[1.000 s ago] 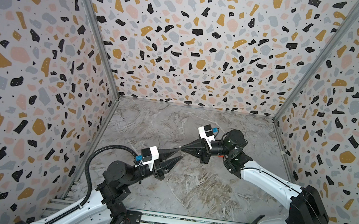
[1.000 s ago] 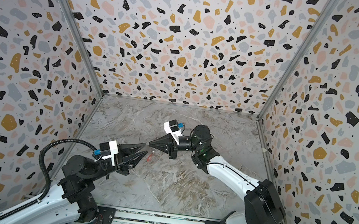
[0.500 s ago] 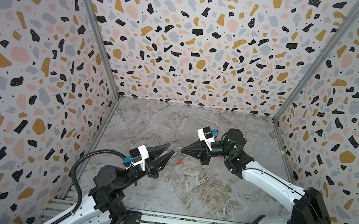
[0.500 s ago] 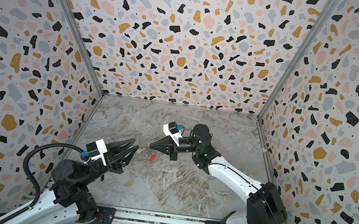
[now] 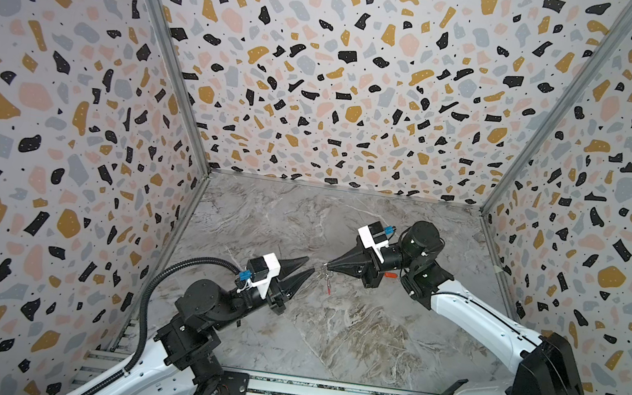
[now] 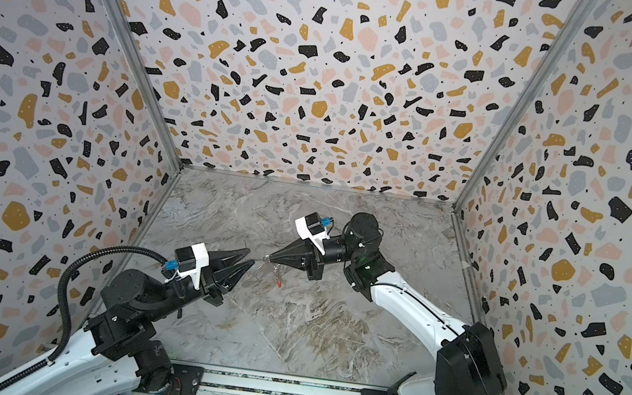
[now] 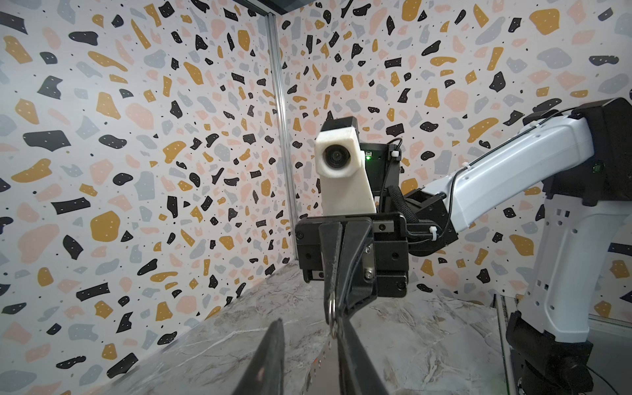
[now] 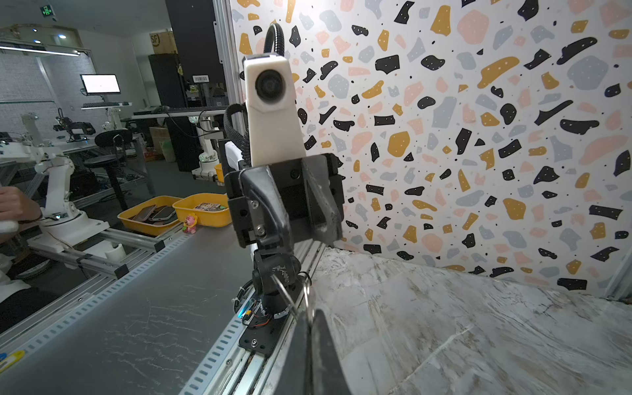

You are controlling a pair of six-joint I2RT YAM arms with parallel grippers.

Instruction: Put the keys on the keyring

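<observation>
Keyring (image 7: 328, 309) with dangling key (image 5: 329, 286) clamped in right pincer (image 5: 327, 267); parted left pincer (image 5: 309, 265) beside; second key (image 5: 390, 275) beneath.

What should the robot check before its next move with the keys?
1. Is the right pincer shut on the metal ring: ok.
2. Does the red-tagged key dangle below that pincer's tip: ok.
3. Is the left pincer open, with nothing between its fingers: ok.
4. Is the second red tag joined to the ring: not ok, it sits apart from it.
5. Is the left pincer touching the ring: cannot tell.
</observation>
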